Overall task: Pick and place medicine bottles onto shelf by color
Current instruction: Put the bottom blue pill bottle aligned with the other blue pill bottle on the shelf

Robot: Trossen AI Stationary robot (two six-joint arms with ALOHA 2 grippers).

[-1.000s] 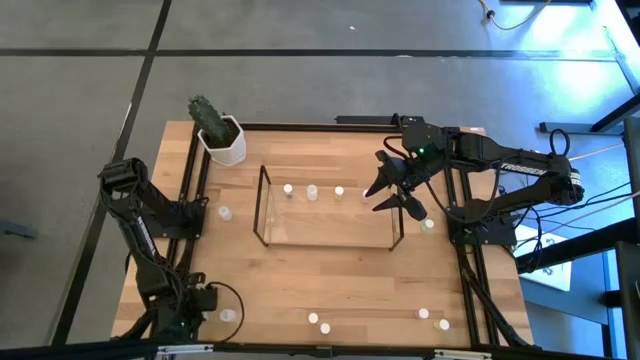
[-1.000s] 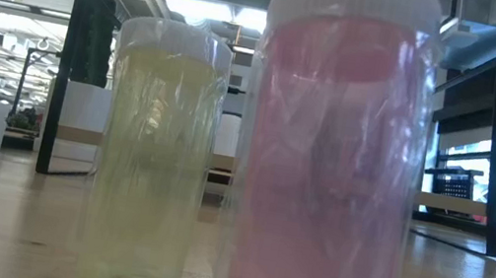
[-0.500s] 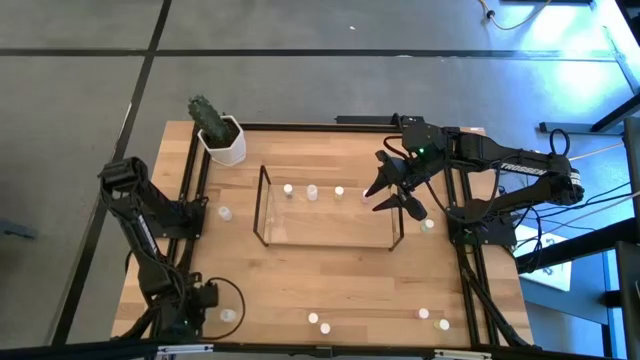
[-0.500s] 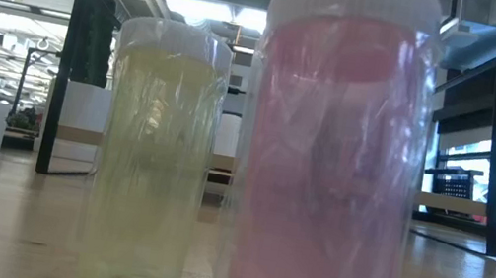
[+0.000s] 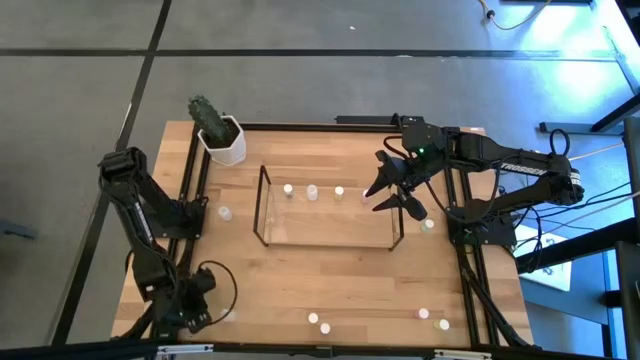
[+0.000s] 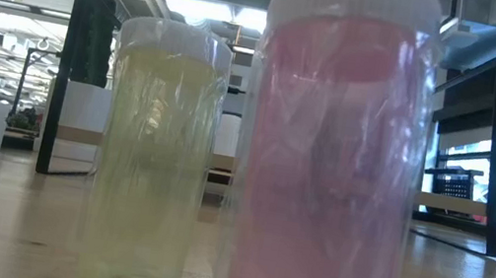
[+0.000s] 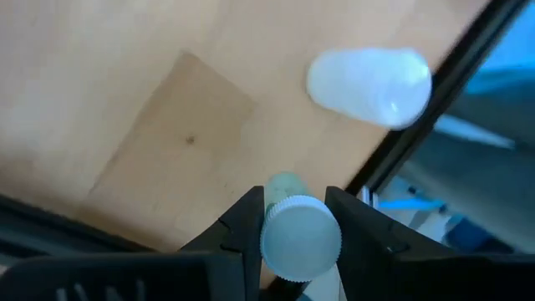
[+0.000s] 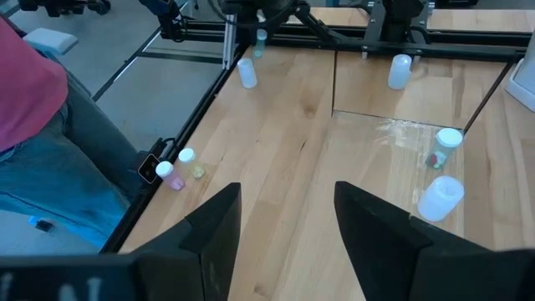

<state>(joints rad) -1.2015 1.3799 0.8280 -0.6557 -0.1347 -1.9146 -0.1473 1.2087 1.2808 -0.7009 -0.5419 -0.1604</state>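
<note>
Greenish bottle (image 7: 299, 236) clamped in left gripper (image 7: 294, 224) at the table's near-left corner — lift straight, keep it upright, carry to the shelf (image 5: 266, 205). Right gripper (image 5: 395, 195) hangs spread, empty, at the shelf's right end.

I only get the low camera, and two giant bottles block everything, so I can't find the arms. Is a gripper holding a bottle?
Observer: Yes. The left gripper is shut on a white-capped bottle, near the table's front left corner.
Operator: What about the other one?
Observer: The right gripper is open and empty, above the right end of the shelf.
Operator: Are any bottles on it?
Observer: Four small bottles stand in a row along its far side.
</note>
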